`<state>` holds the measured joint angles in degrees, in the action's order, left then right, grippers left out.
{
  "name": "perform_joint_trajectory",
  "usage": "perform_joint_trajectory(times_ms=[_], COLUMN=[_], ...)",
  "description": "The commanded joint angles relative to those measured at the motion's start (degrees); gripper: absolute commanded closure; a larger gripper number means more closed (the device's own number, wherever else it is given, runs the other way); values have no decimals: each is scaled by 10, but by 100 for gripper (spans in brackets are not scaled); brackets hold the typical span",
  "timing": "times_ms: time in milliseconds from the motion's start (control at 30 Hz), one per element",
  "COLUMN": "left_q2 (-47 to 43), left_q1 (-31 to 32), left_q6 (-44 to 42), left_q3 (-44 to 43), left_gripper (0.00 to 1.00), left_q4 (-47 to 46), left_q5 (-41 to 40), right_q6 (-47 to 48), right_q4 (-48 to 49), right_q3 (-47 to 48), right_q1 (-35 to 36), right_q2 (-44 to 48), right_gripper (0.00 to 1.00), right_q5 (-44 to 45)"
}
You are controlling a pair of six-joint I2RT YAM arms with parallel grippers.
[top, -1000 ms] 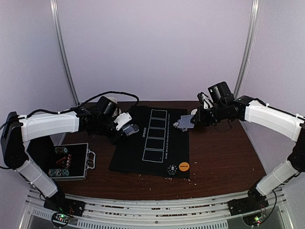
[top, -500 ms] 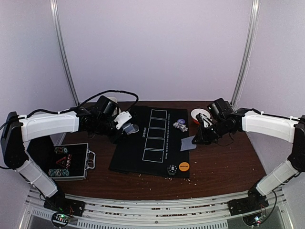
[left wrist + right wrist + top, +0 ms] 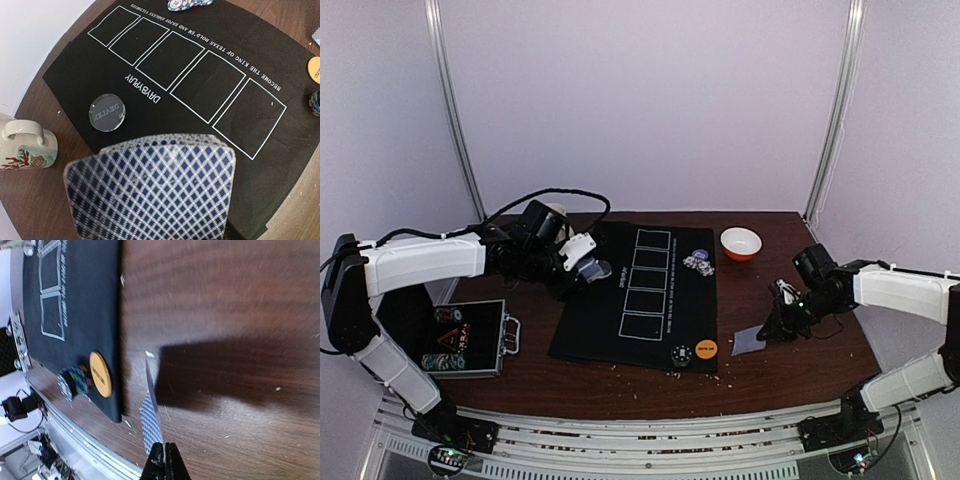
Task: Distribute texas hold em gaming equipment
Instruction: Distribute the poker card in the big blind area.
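My left gripper [image 3: 588, 263] hovers at the black mat's [image 3: 640, 300] left edge, shut on a deck of blue-diamond-backed cards [image 3: 150, 190] that hides its fingers in the left wrist view. My right gripper [image 3: 164, 446] is shut on the edge of a single card [image 3: 150, 420], held low over the bare wood just right of the mat's near right corner [image 3: 748, 342]. On that corner sit an orange disc [image 3: 100, 374] and a small chip stack [image 3: 74, 381]. More chips [image 3: 698, 264] lie at the mat's far right. A grey dealer disc [image 3: 106, 112] lies on the mat's left part.
A red-and-white bowl [image 3: 740, 243] stands at the far right of the table. A white patterned mug [image 3: 25, 147] stands left of the mat. An open metal case [image 3: 460, 338] with chips lies at the near left. Five white card outlines run down the mat.
The right arm has swung from the mat's far right edge back toward the near right and lowered, carrying the single card. The left arm and its deck have not moved.
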<state>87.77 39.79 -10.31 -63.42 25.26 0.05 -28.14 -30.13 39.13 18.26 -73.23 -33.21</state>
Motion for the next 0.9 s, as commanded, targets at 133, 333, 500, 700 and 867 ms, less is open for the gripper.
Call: perform_joint_trajectory(times_ms=[133,333,500,700,867], left_q2=[-5,-2,2,2,0], left_q1=[-5,-4,-5,-6,-5], left_q6=[0,0,0,-1,-4], left_q3=[1,1,0,0,0], left_gripper=[51,51,51,51,51], left_q4=[-27,-27,-26,-25,-25], left_q5=[6,8,10,13,16], right_q6=[64,112,116,97,70], right_q4=[-16,-83,-80,-117,-207], right_q3=[6,36,44,69,148], right_q1=[-2,-2,-1,-1,1], right_q2=[-72,-126,-139,-123,-96], right_gripper=[100,100,91,68,39], right_q5=[-24,81,79,148,271])
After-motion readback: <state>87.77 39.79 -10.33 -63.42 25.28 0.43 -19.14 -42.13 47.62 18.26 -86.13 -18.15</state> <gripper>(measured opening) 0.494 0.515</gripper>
